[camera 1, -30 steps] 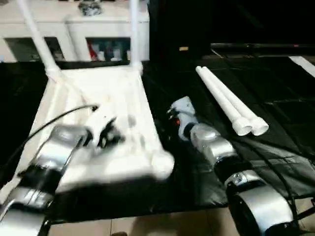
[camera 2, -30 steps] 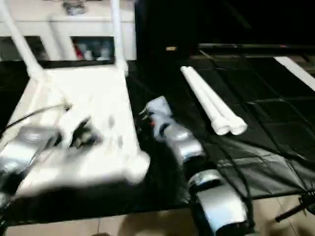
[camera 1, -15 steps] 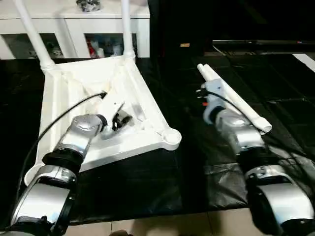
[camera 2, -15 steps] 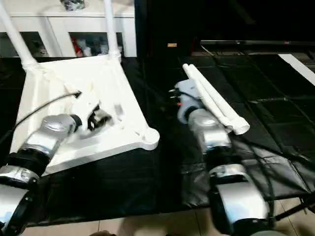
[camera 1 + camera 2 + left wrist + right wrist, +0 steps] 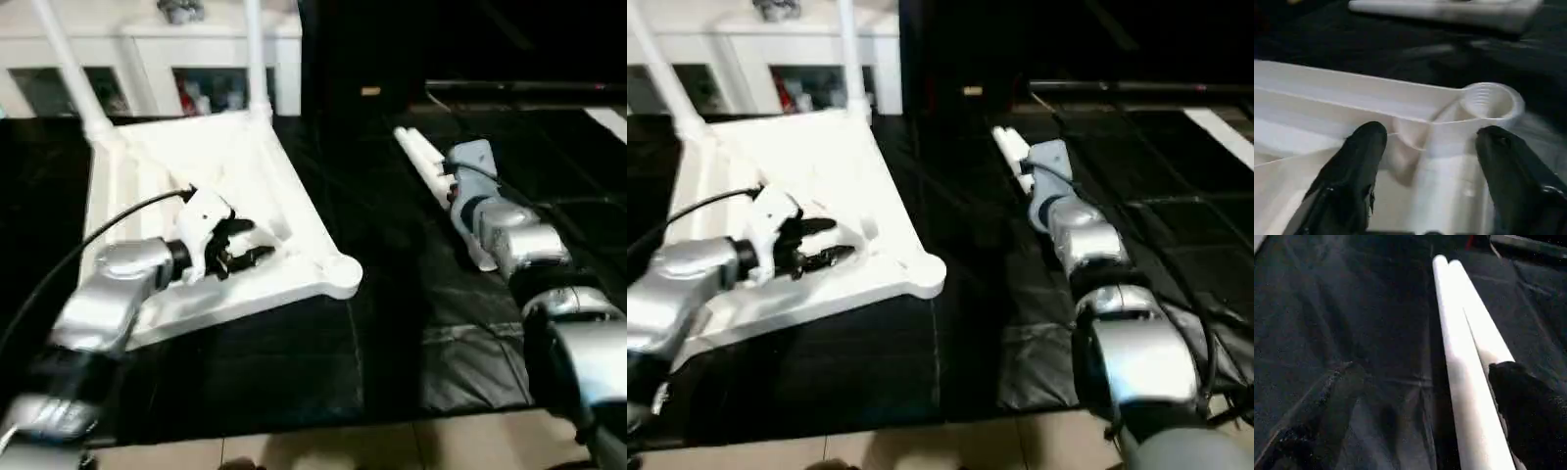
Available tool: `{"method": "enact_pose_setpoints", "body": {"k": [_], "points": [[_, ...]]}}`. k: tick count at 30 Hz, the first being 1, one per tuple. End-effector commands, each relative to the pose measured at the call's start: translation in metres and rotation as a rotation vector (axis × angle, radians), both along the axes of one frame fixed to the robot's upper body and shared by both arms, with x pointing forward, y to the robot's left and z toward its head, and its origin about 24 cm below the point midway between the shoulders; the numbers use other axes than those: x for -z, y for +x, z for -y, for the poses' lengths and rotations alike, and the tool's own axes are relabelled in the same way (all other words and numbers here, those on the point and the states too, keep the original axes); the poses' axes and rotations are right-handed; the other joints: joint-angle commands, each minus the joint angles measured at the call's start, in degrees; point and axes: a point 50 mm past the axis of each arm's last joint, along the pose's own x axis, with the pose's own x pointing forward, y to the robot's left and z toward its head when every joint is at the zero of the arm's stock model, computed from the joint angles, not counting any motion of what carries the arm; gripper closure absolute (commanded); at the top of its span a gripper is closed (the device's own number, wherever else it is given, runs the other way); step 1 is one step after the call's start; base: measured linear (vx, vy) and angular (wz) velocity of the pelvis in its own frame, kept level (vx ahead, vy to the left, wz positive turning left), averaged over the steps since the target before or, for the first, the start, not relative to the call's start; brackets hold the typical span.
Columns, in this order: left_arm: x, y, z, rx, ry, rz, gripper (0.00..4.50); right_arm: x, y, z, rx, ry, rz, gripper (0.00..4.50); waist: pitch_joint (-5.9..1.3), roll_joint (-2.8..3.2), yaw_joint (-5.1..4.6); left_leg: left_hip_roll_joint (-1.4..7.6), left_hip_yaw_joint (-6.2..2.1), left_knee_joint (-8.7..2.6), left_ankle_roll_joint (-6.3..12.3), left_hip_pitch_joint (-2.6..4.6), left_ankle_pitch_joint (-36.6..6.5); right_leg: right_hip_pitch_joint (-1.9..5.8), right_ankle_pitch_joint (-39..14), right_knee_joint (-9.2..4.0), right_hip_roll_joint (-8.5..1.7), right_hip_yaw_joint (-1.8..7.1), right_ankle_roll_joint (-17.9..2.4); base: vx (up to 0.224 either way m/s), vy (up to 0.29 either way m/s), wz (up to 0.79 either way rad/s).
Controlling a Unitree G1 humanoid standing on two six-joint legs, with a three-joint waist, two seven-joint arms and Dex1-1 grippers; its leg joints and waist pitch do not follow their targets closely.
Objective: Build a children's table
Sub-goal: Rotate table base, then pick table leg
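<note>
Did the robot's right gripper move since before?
Yes. The right gripper, jaws open, has reached farther out: its wrist was nearer the table top's corner socket and is now over the two loose legs on the black mat.

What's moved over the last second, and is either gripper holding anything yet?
The right gripper has reached out over the two loose legs on the black mat, open astride them, not gripping. The left gripper, open, has shifted toward the empty corner socket of the upturned table top. The table top and its two fitted legs have shifted a little; the loose legs stayed put.
</note>
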Motion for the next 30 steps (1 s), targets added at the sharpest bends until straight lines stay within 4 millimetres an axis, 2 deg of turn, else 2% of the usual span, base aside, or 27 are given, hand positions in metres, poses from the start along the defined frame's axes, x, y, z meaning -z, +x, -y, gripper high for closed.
{"method": "enact_pose_setpoints", "body": {"k": [1, 3, 4, 9, 10, 11, 14, 16, 17, 19, 20, 21, 22, 30], "points": [[-0.003, -0.008, 0.002, 0.029, 0.015, -0.022, 0.87, -0.006, 0.002, 0.006, 0.015, -0.042, -0.001, 0.00, -3.97, 0.38, 0.07, 3.53, -1.27, -3.87, 0.39, 0.53, -11.1, 3.52, -15.6, -3.50, -5.19, 4.01, -10.5, 0.000, 0.000, 0.00], [-0.005, -0.015, 0.002, 0.038, 0.023, -0.038, 0.74, -0.005, 0.002, 0.010, 0.035, -0.061, -0.016, 0.00, -3.87, 0.32, 0.11, 3.36, -1.21, -3.83, 0.38, 0.54, -11.5, 3.46, -16.4, -3.74, -5.12, 3.99, -10.1, 0.000, 0.000, 0.00], [-0.007, -0.021, 0.001, 0.041, 0.024, -0.053, 0.59, -0.004, 0.001, 0.014, 0.055, -0.073, -0.030, 0.00, -4.01, 0.35, 0.16, 3.56, -1.35, -3.83, 0.05, 0.57, -11.6, 3.49, -16.0, -3.43, -5.27, 4.04, -10.3, 0.000, 0.000, 0.00], [-0.013, -0.032, -0.004, 0.039, 0.045, -0.080, 0.36, 0.001, -0.003, 0.025, 0.113, -0.082, -0.067, 0.00, -3.72, 0.55, 0.36, 3.07, -1.24, -3.71, -0.13, 0.52, -13.3, 3.24, -18.0, -3.81, -4.90, 3.95, -9.6, 0.000, 0.000, 0.00], [-0.015, -0.036, -0.006, 0.038, 0.051, -0.090, 0.14, 0.001, -0.004, 0.027, 0.120, -0.088, -0.065, 0.00, -3.83, 0.78, 0.51, 3.17, -1.42, -3.72, -0.44, 0.43, -13.4, 3.40, -17.8, -3.62, -5.07, 3.95, -9.5, 0.000, 0.000, 0.00], [-0.015, -0.036, -0.006, 0.038, 0.051, -0.090, 0.06, 0.001, -0.004, 0.027, 0.120, -0.088, -0.065, 0.00, -3.75, 0.67, 0.50, 3.15, -1.39, -3.75, -0.41, 0.47, -13.9, 3.27, -18.2, -3.71, -4.94, 3.88, -9.4, 0.000, 0.000, 0.00], [-0.015, -0.039, -0.008, 0.033, 0.063, -0.100, 0.02, 0.004, -0.005, 0.027, 0.112, -0.083, -0.086, 0.00, -3.73, 0.81, 0.53, 3.05, -1.37, -3.70, -0.43, 0.50, -14.3, 3.21, -18.6, -3.77, -4.78, 3.83, -9.1, 0.000, 0.000, 0.00], [-0.015, -0.042, -0.009, 0.020, 0.080, -0.109, 0.02, 0.010, -0.008, 0.028, 0.104, -0.090, -0.118, 0.00, -3.75, 1.37, 0.65, 3.10, -1.50, -3.71, -0.55, 0.43, -14.7, 3.27, -18.5, -3.69, -4.85, 3.83, -9.3, 0.000, 0.000, 0.00], [-0.015, -0.043, -0.009, 0.020, 0.083, -0.114, 0.02, 0.011, -0.008, 0.029, 0.110, -0.089, -0.126, 0.00, -3.73, 1.11, 0.55, 3.08, -1.46, -3.71, -0.49, 0.44, -14.7, 3.24, -18.1, -3.71, -4.73, 3.82, -9.4, 0.000, 0.000, 0.00], [-0.016, -0.045, -0.008, 0.020, 0.085, -0.126, 0.02, 0.016, -0.011, 0.030, 0.121, -0.074, -0.154, 0.00, -3.77, 1.48, 0.71, 3.07, -1.52, -3.68, -0.62, 0.44, -14.9, 3.26, -17.6, -3.62, -4.74, 3.81, -9.8, 0.000, 0.000, 0.00], [-0.017, -0.046, -0.008, 0.020, 0.084, -0.128, 0.02, 0.017, -0.011, 0.030, 0.122, -0.070, -0.160, 0.00, -3.77, 1.36, 0.73, 3.06, -1.51, -3.68, -0.61, 0.43, -14.9, 3.31, -17.3, -3.59, -4.68, 3.79, -9.9, 0.000, 0.000, 0.00], [-0.017, -0.047, -0.008, 0.024, 0.093, -0.136, 0.02, 0.021, -0.014, 0.030, 0.122, -0.042, -0.194, 0.00, -3.80, 1.59, 0.91, 3.05, -1.53, -3.63, -0.60, 0.43, -14.9, 3.30, -17.1, -3.50, -4.71, 3.77, -10.1, 0.000, 0.000, 0.00], [-0.016, -0.048, -0.009, 0.026, 0.095, -0.139, 0.02, 0.022, -0.015, 0.030, 0.125, -0.037, -0.207, 0.00, -3.76, 1.44, 0.99, 3.02, -1.47, -3.59, -0.37, 0.34, -14.8, 3.37, -17.0, -3.57, -4.65, 3.75, -10.1, 0.000, 0.000, 0.00], [-0.018, -0.048, -0.009, 0.026, 0.105, -0.148, 0.02, 0.024, -0.018, 0.033, 0.141, 0.009, -0.271, 0.00, -3.80, 1.79, 1.21, 3.04, -1.56, -3.56, -0.40, 0.33, -14.7, 3.31, -17.8, -3.62, -4.63, 3.64, -9.8, 0.000, 0.000, 0.00]]}}
